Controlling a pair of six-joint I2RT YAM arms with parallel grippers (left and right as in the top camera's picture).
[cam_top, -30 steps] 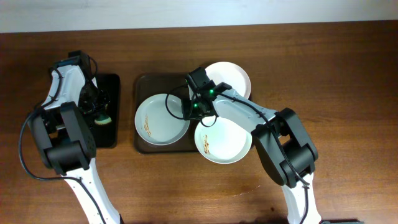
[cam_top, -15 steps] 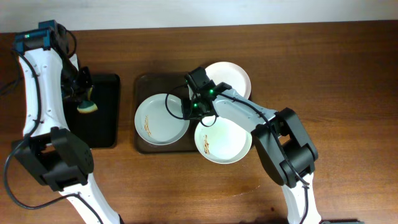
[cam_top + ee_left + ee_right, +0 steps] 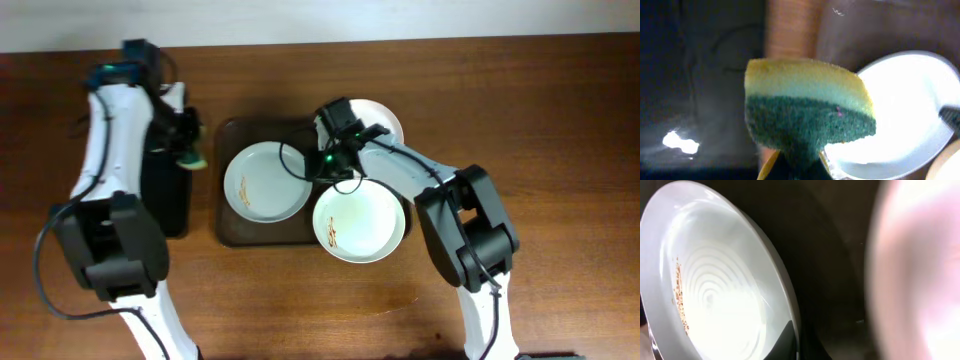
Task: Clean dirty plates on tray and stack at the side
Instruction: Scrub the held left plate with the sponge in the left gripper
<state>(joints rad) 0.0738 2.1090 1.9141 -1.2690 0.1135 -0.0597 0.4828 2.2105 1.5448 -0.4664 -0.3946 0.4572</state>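
Observation:
Three white plates show in the overhead view. The left plate (image 3: 262, 183) lies on the brown-grey tray (image 3: 228, 232) and has orange-brown smears near its left rim. The front plate (image 3: 358, 222), also smeared, overhangs the tray's right front edge. The back plate (image 3: 375, 122) is partly under my right arm. My right gripper (image 3: 322, 168) is shut on the left plate's right rim; in the right wrist view its fingers (image 3: 796, 336) pinch that rim (image 3: 715, 290). My left gripper (image 3: 190, 152) is shut on a yellow-green sponge (image 3: 805, 112) over the gap between the black tray and the brown-grey tray.
A narrow glossy black tray (image 3: 165, 205) lies left of the brown-grey tray, with a thin strip of wooden table (image 3: 790, 25) between them. Bare wooden table (image 3: 540, 150) extends to the right and front.
My left arm has carried the sponge from the black tray rightward to the brown-grey tray's left edge. My right gripper and the left plate have shifted slightly right.

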